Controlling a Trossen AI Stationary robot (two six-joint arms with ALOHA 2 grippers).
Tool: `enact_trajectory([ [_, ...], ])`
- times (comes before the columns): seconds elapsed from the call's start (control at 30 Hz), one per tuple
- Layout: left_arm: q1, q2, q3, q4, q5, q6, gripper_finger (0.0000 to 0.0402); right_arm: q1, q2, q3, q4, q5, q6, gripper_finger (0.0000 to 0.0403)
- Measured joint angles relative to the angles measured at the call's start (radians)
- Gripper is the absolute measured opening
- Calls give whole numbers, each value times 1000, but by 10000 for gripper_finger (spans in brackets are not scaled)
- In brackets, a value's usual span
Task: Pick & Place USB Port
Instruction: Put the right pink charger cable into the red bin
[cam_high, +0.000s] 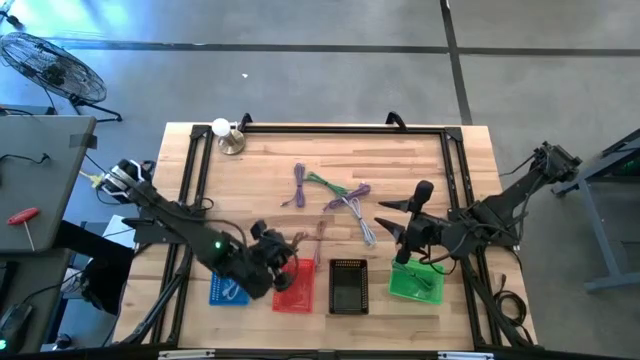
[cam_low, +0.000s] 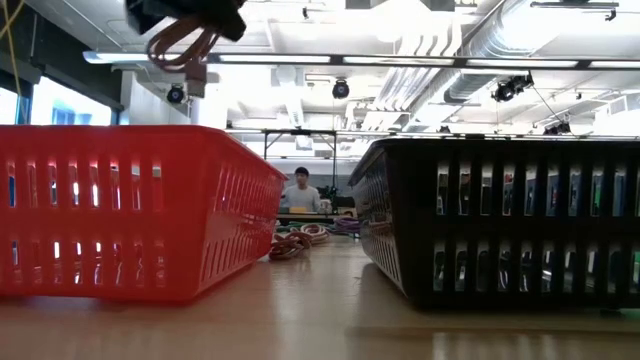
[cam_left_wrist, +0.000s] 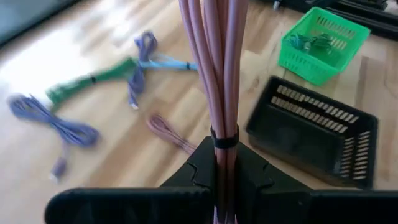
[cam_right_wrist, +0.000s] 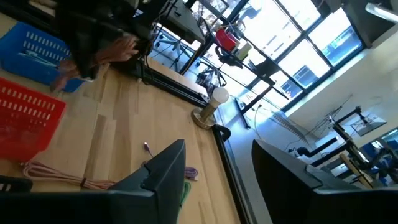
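A wooden table (cam_high: 400, 160) stood on a grey floor, with a fan (cam_high: 45, 62) off its far left corner. From above, four baskets sat in a row along the near edge: blue (cam_high: 226, 290), red (cam_high: 296, 290), black (cam_high: 348, 287) and green (cam_high: 417, 281). The left gripper (cam_high: 283, 252) hung over the red basket's far edge; the right gripper (cam_high: 405, 222) hovered just beyond the green one. Loose cables (cam_high: 335, 195) lay mid-table.

At table height, the pink cable (cam_low: 183, 42) dangled above the red basket (cam_low: 130, 210), beside the black basket (cam_low: 500, 215); a person (cam_low: 301, 190) sat far behind.

The left wrist showed its fingers (cam_left_wrist: 199, 171) closed tight on the bundled pink cable (cam_left_wrist: 217, 68).

The right wrist showed its fingers (cam_right_wrist: 163, 171) spread wide, holding nothing.
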Motion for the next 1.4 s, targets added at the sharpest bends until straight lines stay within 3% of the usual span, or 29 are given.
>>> enact_trajectory([
  [0.5, -82, 206, 1, 60, -19, -461, 17, -19, 0, -1, -3, -169, -6, 171],
  [0.67, -80, 260, 1, 137, 4, -497, 17, -19, 0, -1, -22, -174, -6, 170],
  [1.2, -80, 346, 2, 143, 95, -641, 17, -19, 0, -1, -49, -214, -6, 161],
  [1.4, -80, 346, 2, 150, 122, -641, 69, -19, 0, -1, -49, -214, -4, 160],
])
